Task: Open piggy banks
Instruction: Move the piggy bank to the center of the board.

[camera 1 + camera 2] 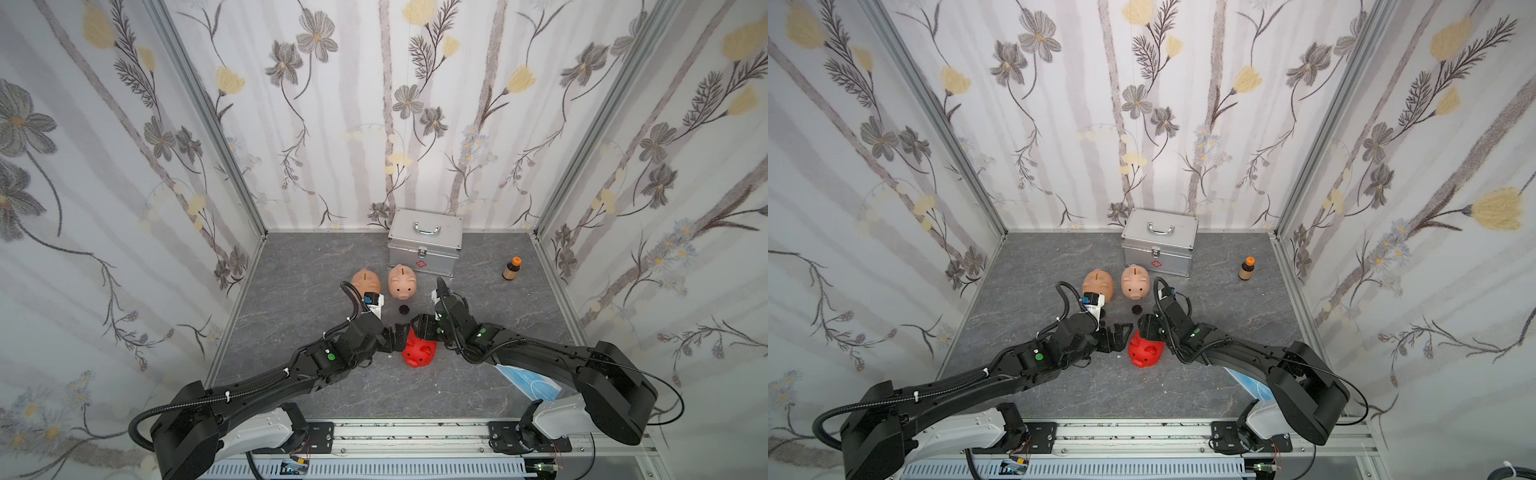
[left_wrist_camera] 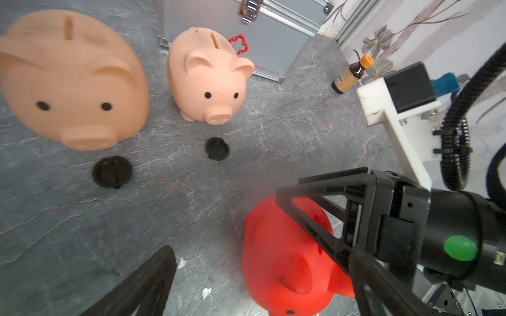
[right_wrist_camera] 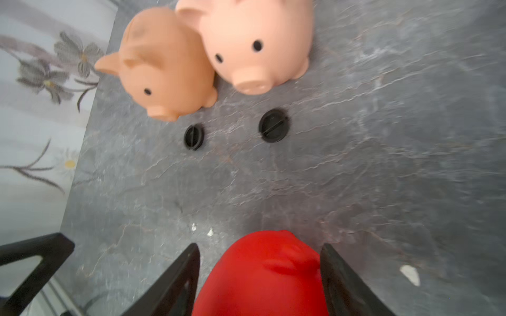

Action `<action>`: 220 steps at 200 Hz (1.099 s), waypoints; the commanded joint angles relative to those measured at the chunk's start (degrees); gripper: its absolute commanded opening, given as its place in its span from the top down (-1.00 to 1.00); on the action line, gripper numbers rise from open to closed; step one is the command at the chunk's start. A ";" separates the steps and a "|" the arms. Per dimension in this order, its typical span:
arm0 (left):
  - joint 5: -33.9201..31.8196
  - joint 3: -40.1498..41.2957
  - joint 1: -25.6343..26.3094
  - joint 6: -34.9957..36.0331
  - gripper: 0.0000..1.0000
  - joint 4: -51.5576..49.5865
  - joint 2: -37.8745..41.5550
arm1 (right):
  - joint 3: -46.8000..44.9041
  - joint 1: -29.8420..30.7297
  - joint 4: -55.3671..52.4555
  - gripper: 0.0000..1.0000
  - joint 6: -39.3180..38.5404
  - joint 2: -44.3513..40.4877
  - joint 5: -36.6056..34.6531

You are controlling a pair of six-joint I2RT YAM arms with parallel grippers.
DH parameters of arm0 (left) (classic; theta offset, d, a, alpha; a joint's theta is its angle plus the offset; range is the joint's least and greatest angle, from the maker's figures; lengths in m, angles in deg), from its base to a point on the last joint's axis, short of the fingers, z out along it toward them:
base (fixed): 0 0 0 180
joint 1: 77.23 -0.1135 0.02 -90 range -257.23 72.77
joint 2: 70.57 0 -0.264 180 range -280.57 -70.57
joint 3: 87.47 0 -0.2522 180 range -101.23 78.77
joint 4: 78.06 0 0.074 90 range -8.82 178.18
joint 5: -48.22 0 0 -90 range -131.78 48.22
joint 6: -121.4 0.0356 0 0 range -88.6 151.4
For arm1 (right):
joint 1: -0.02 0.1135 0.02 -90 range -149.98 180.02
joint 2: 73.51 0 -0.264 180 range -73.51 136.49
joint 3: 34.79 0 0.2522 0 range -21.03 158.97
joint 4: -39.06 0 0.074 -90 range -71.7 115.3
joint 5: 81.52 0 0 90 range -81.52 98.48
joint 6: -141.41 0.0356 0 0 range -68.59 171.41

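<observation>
The red piggy bank (image 1: 419, 350) (image 1: 1144, 352) lies tilted on the grey floor, between both arms. My right gripper (image 3: 260, 246) (image 1: 422, 328) straddles its body (image 3: 262, 281), jaws open: one finger at its ear, a gap at the other. My left gripper (image 2: 260, 250) (image 1: 398, 337) is wide open beside it, and the pig (image 2: 284, 262) sits near one finger. Two peach piggy banks (image 1: 365, 282) (image 1: 402, 283) stand upright behind. Two black plugs (image 2: 112, 171) (image 2: 217, 148) lie loose in front of them. The red pig's plug is hidden.
A silver case (image 1: 424, 249) with a handle stands at the back wall, just behind the peach pigs. A brown bottle (image 1: 512, 268) with an orange cap is at the back right. A blue packet (image 1: 528, 382) lies under the right arm. Papered walls close three sides.
</observation>
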 commanded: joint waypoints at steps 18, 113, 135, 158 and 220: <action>-4.03 1.09 -0.30 -1.08 -1.00 -5.72 4.96 | 5.27 1.38 3.72 -0.41 -3.20 3.89 2.71; -8.44 -15.06 5.93 -4.16 -1.00 -22.16 -7.83 | -5.03 -0.90 -13.87 -0.43 0.79 -13.51 -12.87; -8.99 -18.77 7.25 -7.29 -1.00 -26.19 -12.41 | -9.58 -0.81 -15.81 -0.42 3.15 -16.93 -12.04; -8.29 -20.21 7.52 -9.11 -1.00 -26.66 -15.07 | -13.18 -0.85 -14.87 -0.39 4.22 -19.06 -10.63; -7.13 -22.85 7.53 -9.33 -1.00 -27.68 -17.72 | -12.78 -0.51 -5.24 -0.33 3.07 -12.72 -2.48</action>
